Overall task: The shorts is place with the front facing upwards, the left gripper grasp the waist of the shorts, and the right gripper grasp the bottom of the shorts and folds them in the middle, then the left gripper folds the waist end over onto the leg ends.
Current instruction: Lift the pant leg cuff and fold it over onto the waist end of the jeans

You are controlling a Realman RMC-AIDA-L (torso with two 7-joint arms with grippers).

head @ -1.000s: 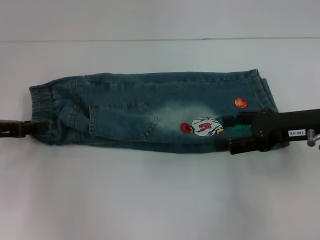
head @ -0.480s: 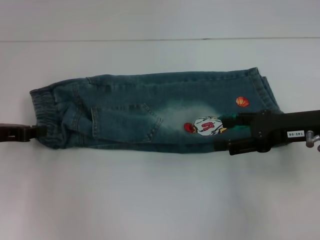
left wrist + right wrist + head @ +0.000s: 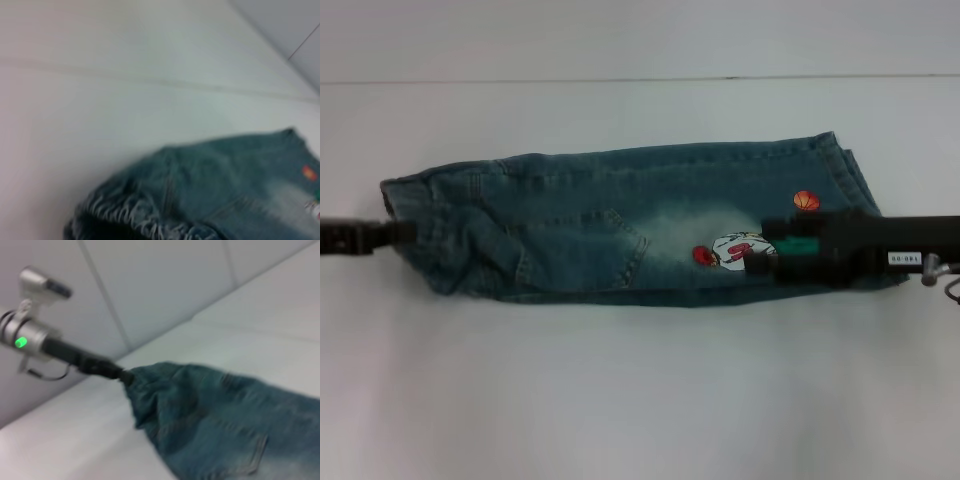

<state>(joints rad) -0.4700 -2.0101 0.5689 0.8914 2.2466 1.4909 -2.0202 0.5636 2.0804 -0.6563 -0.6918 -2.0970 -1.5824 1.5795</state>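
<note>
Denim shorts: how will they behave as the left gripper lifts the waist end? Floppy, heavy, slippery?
Probably floppy: the denim shorts already bunch and wrinkle where the left gripper pinches the waist. Likely hefty for their size, being doubled denim, so the lifted end should sag. Slipping looks unlikely; the gathered elastic waist gives bulk to hold.

White tag (image 3: 905,258) on the right arm, behind its gripper: small dark digits, seen upside down, not surely readable.
Cartoon patch (image 3: 732,250) on the shorts (image 3: 590,225), beside the right gripper's tip: red marks, unreadable.
</note>
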